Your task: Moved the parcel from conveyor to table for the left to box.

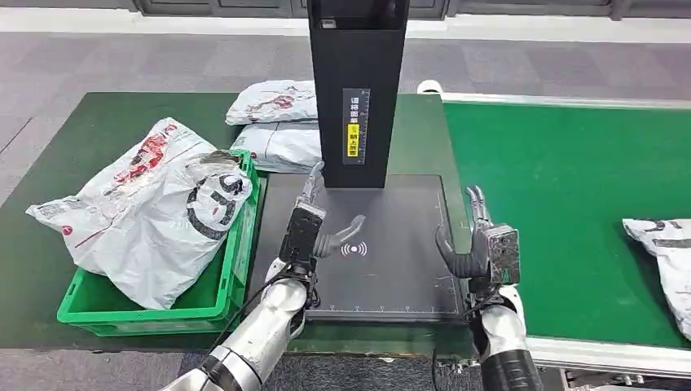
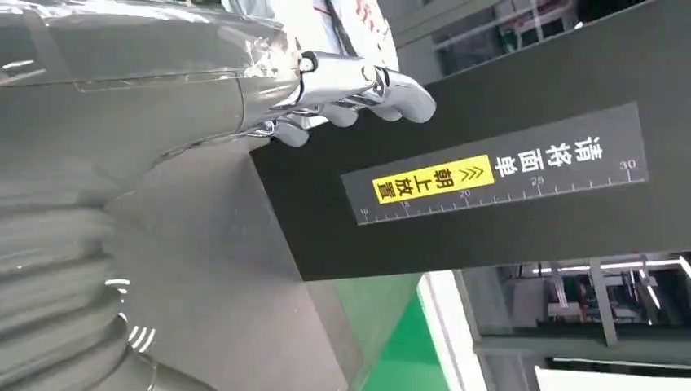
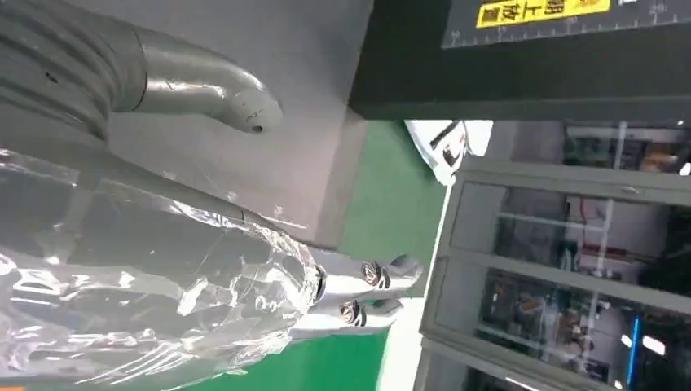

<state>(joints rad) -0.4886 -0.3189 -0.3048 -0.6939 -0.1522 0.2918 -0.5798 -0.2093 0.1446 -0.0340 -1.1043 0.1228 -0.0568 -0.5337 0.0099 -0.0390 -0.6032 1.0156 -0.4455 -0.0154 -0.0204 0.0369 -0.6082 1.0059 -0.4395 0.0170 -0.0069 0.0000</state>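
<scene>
**Both hands empty over the scan plate; next parcel waits on the conveyor**

The green crate (image 1: 224, 285) sits at the near left of the dark green table (image 1: 81, 147) and is filled by one big white poly-mailer bag (image 1: 147, 216) with red and black print, which bulges well above the rim and spills over the crate's far and left walls. Its right wall lies just beside the black scan plate (image 1: 391, 261).

The parcel (image 1: 664, 261) of the task, a white bag with black print, lies on the green conveyor belt (image 1: 562, 195) at the far right, cut off by the picture's edge and well apart from both hands.

The left hand (image 1: 314, 224) hovers over the left part of the plate, fingers apart and stretched forward, thumb out to the side, holding nothing; in the left wrist view its fingertips (image 2: 391, 94) lie close to the black scanner column (image 1: 357, 90). The right hand (image 1: 477, 240) stands at the plate's right edge, between plate and belt, fingers upright and spread, thumb curled inward, also holding nothing.

The plate's middle, with its white wireless mark (image 1: 354, 249), lies bare between the two hands. The column rises from the plate's far edge, carrying a ruler label with a yellow strip (image 1: 355, 126). Behind it to the left, two more white mailer bags (image 1: 277, 122) are stacked on the table. The conveyor's pale metal rail (image 1: 603, 354) runs along its near side.
</scene>
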